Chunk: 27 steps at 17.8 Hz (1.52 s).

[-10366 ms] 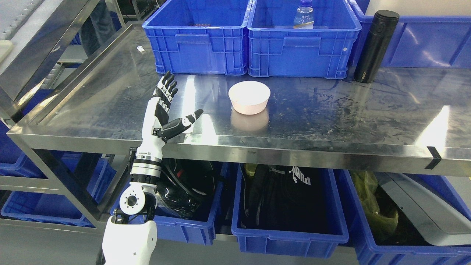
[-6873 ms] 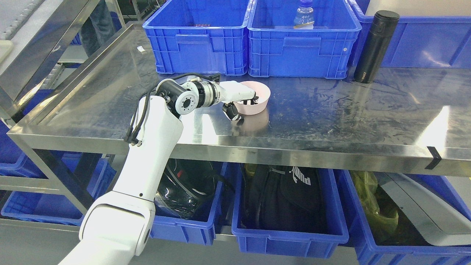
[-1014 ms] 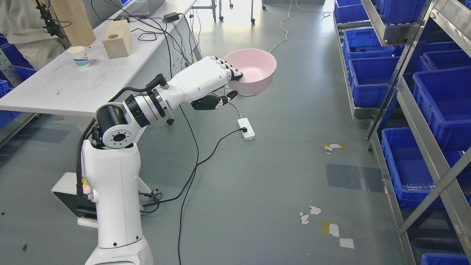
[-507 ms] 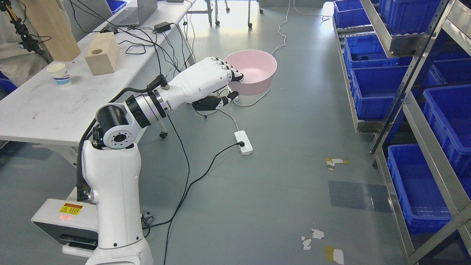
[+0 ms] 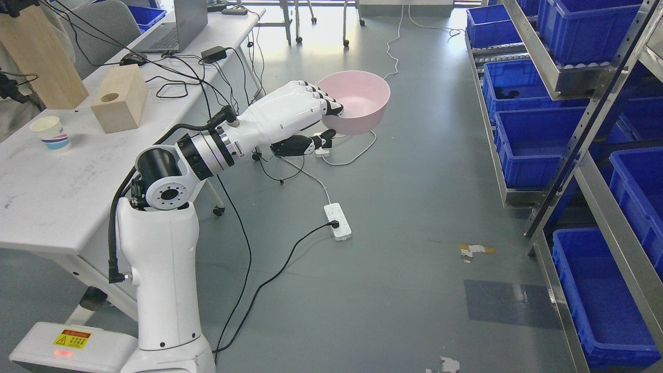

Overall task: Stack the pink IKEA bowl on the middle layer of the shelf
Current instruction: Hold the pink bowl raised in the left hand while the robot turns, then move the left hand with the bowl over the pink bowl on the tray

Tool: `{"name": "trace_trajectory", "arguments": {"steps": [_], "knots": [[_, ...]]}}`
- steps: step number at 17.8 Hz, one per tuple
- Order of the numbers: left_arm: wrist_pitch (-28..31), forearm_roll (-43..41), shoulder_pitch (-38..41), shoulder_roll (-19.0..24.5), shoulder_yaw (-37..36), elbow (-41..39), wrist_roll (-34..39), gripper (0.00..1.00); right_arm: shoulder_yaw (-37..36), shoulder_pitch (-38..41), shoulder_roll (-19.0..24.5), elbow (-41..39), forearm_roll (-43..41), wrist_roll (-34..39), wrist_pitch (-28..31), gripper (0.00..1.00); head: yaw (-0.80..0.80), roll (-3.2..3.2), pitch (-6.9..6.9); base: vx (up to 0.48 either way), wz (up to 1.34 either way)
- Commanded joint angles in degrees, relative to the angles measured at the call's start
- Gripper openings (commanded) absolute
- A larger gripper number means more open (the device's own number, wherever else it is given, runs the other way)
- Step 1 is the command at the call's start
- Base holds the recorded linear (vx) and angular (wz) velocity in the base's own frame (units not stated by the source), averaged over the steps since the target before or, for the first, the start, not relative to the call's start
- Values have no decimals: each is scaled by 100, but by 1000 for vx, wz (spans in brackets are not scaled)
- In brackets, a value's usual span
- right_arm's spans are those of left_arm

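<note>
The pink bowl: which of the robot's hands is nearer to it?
Left. The left hand grips the bowl by its rim, held above the floor. The right hand is out of view.

A matt pink bowl [image 5: 357,101] is showing beside glossy white plastic on the left hand [image 5: 295,111]; blue plastic bins [image 5: 533,140] are sitting in bare metal shelving [image 5: 585,129] at right.

One pink bowl [image 5: 357,101], one hand [image 5: 290,116], two wooden blocks [image 5: 119,98], one paper cup [image 5: 51,133], one laptop [image 5: 176,28] and two power strips [image 5: 337,221] are in view.
</note>
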Motion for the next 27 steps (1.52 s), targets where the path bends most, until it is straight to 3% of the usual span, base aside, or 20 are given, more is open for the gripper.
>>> {"name": "trace_trajectory", "arguments": {"steps": [1,13,20,23,27], "knots": [[-2,6,1,100,-134,4,34,3,0,18,-100,-100,0,0,-4,100,0,0,0,209,-153],[-2,24,-52,100,-346,13,324,3,0,27,-100,-100,0,0,-4,100,0,0,0,107,-824],[-2,-55,-1060,100,189,170,281,3,0,18,-100,-100,0,0,-4,100,0,0,0,-23,-1435],[-2,-379,-1562,596,296,617,281,3,0,27,-100,-100,0,0,-4,100,0,0,0,10,-1071],[-2,-1064,-1775,948,243,1093,228,3,0,18,-100,-100,0,0,-4,100,0,0,-1,54,-832]]}}
